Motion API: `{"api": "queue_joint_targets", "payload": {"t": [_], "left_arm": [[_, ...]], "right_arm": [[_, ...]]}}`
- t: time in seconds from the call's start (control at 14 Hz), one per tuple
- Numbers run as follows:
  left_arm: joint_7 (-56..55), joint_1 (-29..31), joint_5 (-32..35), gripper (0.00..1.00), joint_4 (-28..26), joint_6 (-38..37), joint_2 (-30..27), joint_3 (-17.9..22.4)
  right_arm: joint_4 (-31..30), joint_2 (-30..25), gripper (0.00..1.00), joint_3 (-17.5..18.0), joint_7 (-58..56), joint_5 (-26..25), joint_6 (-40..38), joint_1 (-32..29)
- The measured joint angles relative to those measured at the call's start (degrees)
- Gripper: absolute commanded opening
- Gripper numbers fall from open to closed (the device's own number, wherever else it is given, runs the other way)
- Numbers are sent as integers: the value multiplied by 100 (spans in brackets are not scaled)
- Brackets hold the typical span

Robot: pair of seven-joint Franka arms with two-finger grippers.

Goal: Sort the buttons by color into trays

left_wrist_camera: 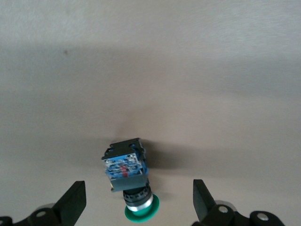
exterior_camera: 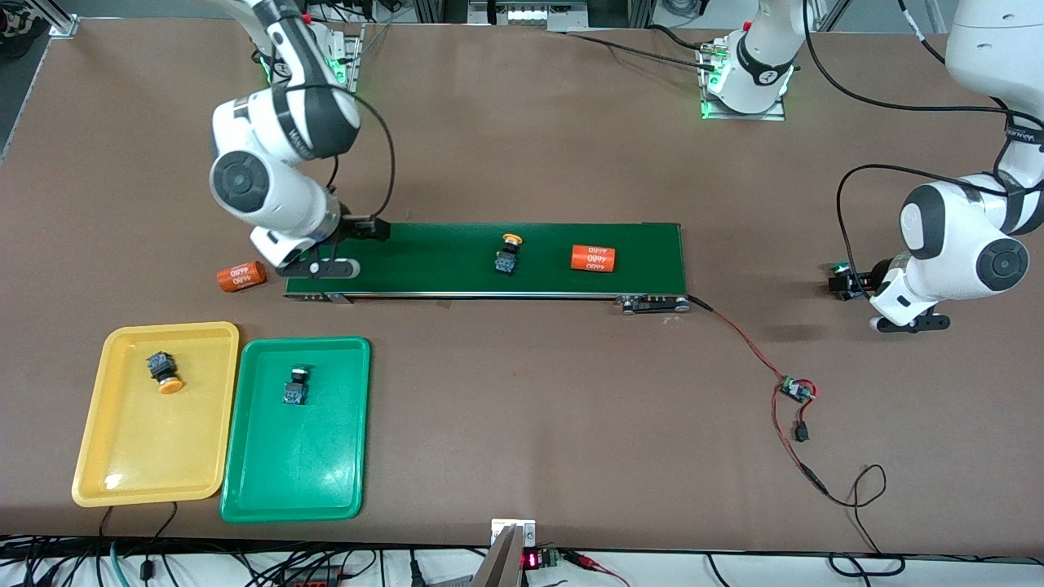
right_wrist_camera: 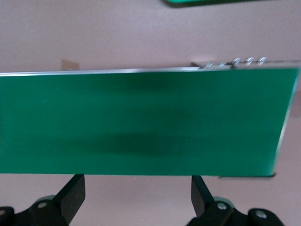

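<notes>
Our right gripper (right_wrist_camera: 136, 200) hangs over the right arm's end of the green conveyor belt (exterior_camera: 424, 259), fingers spread wide with nothing between them. Farther along the belt from it, toward the left arm's end, a yellow-capped button (exterior_camera: 508, 253) sits on the belt, and just past that lies an orange cylinder (exterior_camera: 593, 258). A second orange cylinder (exterior_camera: 241, 276) lies on the table just beside our right gripper, off the belt's end.

Nearer the front camera than that gripper we see the yellow tray (exterior_camera: 114, 456) and the green tray (exterior_camera: 269, 481) side by side. Another yellow-capped button (exterior_camera: 164, 372) lies in the yellow tray, and a green-capped button (exterior_camera: 295, 386) lies in the green one.

Our left gripper (left_wrist_camera: 139, 202) is low over bare table at the left arm's end, well apart from the belt. Its fingers stand wide, and a second green-capped button (left_wrist_camera: 128, 174) lies on the table between them, untouched, cap toward the wrist.
</notes>
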Motion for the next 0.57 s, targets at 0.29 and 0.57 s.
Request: {"api": "queue_joint_targets", "payload": {"t": [0.29, 0.57], "left_arm": [[-21, 206, -1, 100, -8, 39, 86, 4], [-40, 255, -25, 100, -13, 58, 106, -1]], "right_arm": [[-392, 22, 100, 8, 943, -2, 1293, 896], [-425, 122, 100, 0, 1125, -5, 1793, 1179]]}}
